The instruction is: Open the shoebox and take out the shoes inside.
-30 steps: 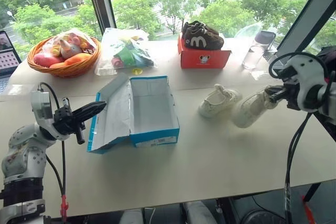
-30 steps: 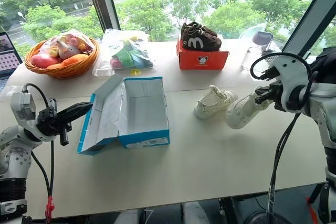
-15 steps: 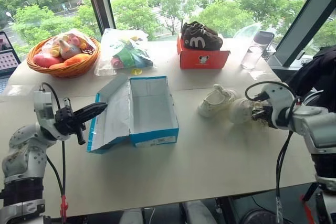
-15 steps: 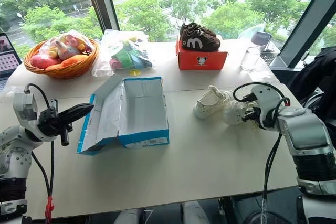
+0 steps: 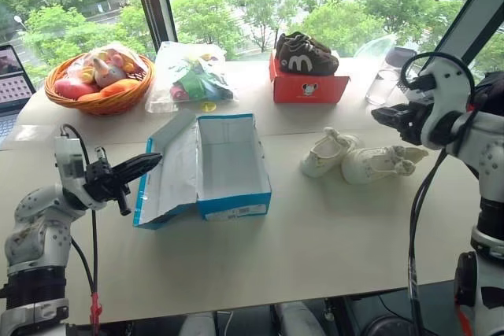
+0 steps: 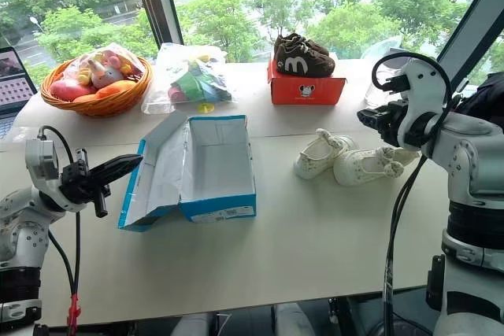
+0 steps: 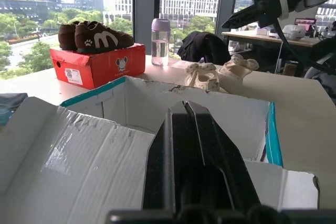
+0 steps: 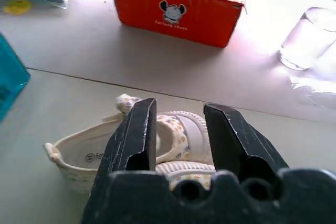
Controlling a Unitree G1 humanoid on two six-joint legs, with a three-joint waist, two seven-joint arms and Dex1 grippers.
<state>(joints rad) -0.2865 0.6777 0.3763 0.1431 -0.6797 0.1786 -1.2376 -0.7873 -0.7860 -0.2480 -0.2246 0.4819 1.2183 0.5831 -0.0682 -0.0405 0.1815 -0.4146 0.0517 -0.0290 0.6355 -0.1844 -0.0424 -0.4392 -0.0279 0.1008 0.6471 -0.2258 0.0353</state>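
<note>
Second shoe (image 5: 380, 164) now tabled, beside first shoe.

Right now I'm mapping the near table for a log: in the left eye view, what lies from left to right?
left tool → shoebox, open → first shoe → second shoe

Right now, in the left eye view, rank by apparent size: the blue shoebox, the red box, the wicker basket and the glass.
1. Shoebox, lid open, clearly largest.
2. Wicker basket.
3. Red box, somewhat smaller than the basket; it sits at a similar depth, so that order is fair.
4. Glass, smallest.
</note>
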